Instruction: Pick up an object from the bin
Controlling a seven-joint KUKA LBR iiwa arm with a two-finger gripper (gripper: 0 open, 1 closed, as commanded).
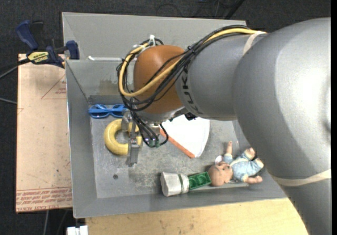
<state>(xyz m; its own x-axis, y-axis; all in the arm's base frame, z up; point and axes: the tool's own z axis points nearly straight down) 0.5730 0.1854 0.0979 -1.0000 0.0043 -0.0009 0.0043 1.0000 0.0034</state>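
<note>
My gripper (131,158) hangs low over the left part of the bin, under the orange wrist cover. It stands at the right side of a yellow ring (112,138) that lies on the bin floor, and it overlaps the ring's right edge. Whether it touches the ring I cannot tell. Blue sunglasses (105,109) lie just behind the ring, against the left wall. A white flat thing with an orange edge (190,135) lies to the right of the gripper, partly under the arm.
A green bottle with a white cap (180,183) lies along the front wall, and a baby doll in light blue (238,167) lies beside it at the front right. The arm covers the back and right of the bin.
</note>
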